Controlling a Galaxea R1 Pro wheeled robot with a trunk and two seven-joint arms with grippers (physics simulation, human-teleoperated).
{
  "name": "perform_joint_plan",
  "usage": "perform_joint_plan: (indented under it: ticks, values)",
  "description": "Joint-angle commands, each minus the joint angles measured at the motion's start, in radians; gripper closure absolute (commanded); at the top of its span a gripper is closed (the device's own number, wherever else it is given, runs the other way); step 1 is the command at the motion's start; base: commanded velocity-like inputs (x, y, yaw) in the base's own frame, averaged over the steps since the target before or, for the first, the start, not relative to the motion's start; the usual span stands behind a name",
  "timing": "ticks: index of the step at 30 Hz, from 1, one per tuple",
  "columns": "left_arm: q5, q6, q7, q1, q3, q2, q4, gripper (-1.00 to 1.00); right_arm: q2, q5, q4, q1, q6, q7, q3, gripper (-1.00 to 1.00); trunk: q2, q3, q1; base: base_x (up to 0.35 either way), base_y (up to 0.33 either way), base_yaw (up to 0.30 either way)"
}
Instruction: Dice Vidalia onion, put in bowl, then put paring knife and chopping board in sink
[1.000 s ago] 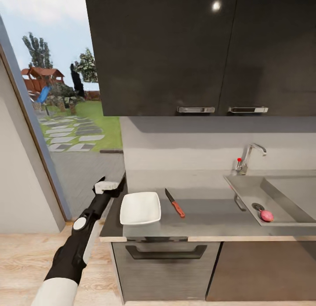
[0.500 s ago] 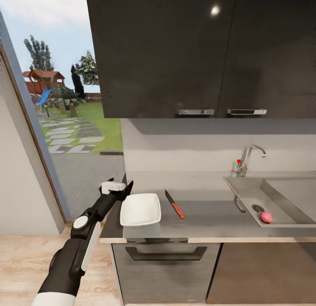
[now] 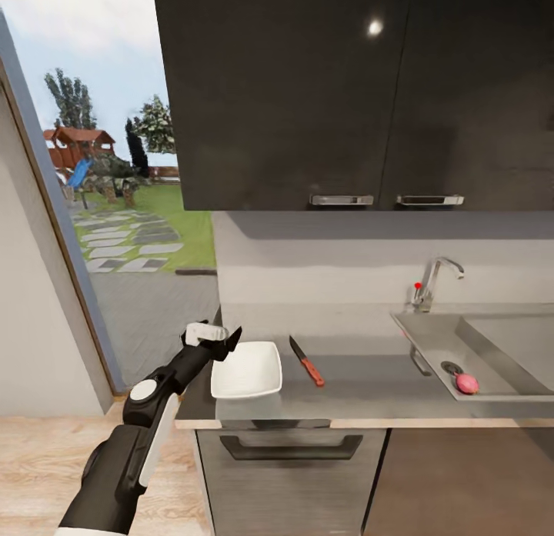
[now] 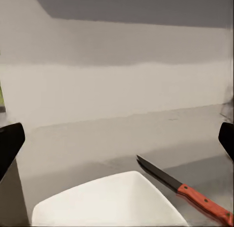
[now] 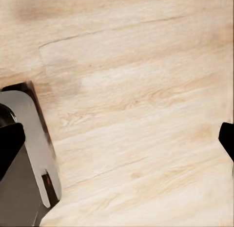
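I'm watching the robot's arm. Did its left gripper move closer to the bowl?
Yes. The left gripper has gone rightward toward the bowl, now at its far-left corner.

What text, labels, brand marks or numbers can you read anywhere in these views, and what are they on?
None: no readable words, numbers or brand marks in any view.
The tap has only a red dot, not text.
The paring knife, bowl, upper cabinets and oven front are unmarked.
A small dark-and-red patch on the robot's base is too blurred to read.
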Motion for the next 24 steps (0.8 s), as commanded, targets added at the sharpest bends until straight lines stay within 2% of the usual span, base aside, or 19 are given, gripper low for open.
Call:
perform_joint_plan:
  ticks: [1,4,5,7,8,11,12,13,14,15,17,18,20,21,22,23,24]
  values:
    - [0.002,0.026,-0.004,0.000,-0.009,0.000,-0.008,-1.00,-0.014,-0.011,-0.017,0.000,-0.003,0.000,-0.025,-1.00,-0.001,0.000,0.000,0.000,0.000,0.000]
    - [0.002,0.089,-0.004,0.000,-0.041,0.000,-0.044,-1.00,-0.101,-0.025,-0.137,0.000,0.004,0.008,-0.145,-1.00,-0.001,0.000,0.000,0.000,0.000,0.000]
    - [0.002,0.101,-0.004,0.000,-0.048,0.000,-0.052,-1.00,-0.139,-0.028,-0.194,-0.001,0.007,0.015,-0.185,-1.00,-0.001,0.000,0.000,0.000,0.000,0.000]
    - [0.002,0.105,-0.004,0.000,-0.050,0.000,-0.055,-1.00,-0.164,-0.029,-0.239,0.000,0.011,0.017,-0.205,-1.00,-0.001,0.000,0.000,0.000,0.000,0.000]
    - [0.002,0.108,-0.004,0.000,-0.052,0.000,-0.057,-1.00,-0.185,-0.030,-0.289,0.000,0.021,0.020,-0.223,-1.00,-0.001,0.000,0.000,0.000,0.000,0.000]
    - [0.002,0.111,-0.004,0.000,-0.053,0.000,-0.060,-1.00,-0.219,-0.031,-0.402,0.000,0.068,0.035,-0.260,-1.00,-0.001,0.000,0.000,0.000,0.000,0.000]
    - [0.002,0.112,-0.004,0.000,-0.054,0.000,-0.060,-1.00,-0.243,-0.032,-0.531,0.000,0.145,0.072,-0.317,-1.00,-0.001,0.000,0.000,0.000,0.000,0.000]
    - [0.002,0.113,-0.004,0.000,-0.054,0.000,-0.061,-1.00,-0.251,-0.032,-0.593,-0.001,0.186,0.102,-0.361,-1.00,-0.001,0.000,0.000,0.000,0.000,0.000]
    - [0.002,0.113,-0.004,0.000,-0.054,0.000,-0.061,-1.00,-0.254,-0.032,-0.623,-0.001,0.207,0.121,-0.386,-1.00,-0.001,0.000,0.000,0.000,0.000,0.000]
    - [0.002,0.113,-0.004,0.000,-0.054,0.000,-0.061,-1.00,-0.258,-0.032,-0.686,-0.001,0.250,0.168,-0.440,-1.00,-0.001,0.000,0.000,0.000,0.000,0.000]
    - [0.002,0.114,-0.004,0.000,-0.055,0.000,-0.061,-1.00,-0.261,-0.032,-0.752,-0.001,0.301,0.226,-0.495,-1.00,-0.001,0.000,0.000,0.000,0.000,0.000]
    - [0.002,0.114,-0.004,0.000,-0.055,0.000,-0.061,-1.00,-0.264,-0.032,-0.901,-0.001,0.441,0.370,-0.601,-1.00,-0.001,0.000,0.000,0.000,0.000,0.000]
    - [0.002,0.115,-0.004,0.000,-0.055,0.000,-0.063,-1.00,-0.266,-0.033,-1.033,-0.002,0.597,0.536,-0.684,-1.00,-0.001,0.000,0.000,0.000,0.000,0.000]
    - [0.002,0.115,-0.004,0.000,-0.055,0.000,-0.065,-1.00,-0.266,-0.033,-1.081,-0.002,0.662,0.623,-0.708,-1.00,-0.001,0.000,0.000,0.000,0.000,0.000]
    - [0.002,0.115,-0.004,0.000,-0.055,0.000,-0.066,-1.00,-0.266,-0.033,-1.101,-0.001,0.689,0.665,-0.716,-1.00,-0.001,0.000,0.000,0.000,0.000,0.000]
    - [0.002,0.117,-0.004,0.000,-0.055,0.000,-0.068,-1.00,-0.266,-0.034,-1.135,-0.001,0.729,0.741,-0.729,-1.00,-0.001,0.000,0.000,0.000,0.000,0.000]
    - [0.003,0.119,-0.006,0.000,-0.058,0.000,-0.069,-1.00,-0.265,-0.040,-1.194,-0.003,0.774,0.841,-0.733,-1.00,-0.001,0.000,0.000,0.000,0.000,0.000]
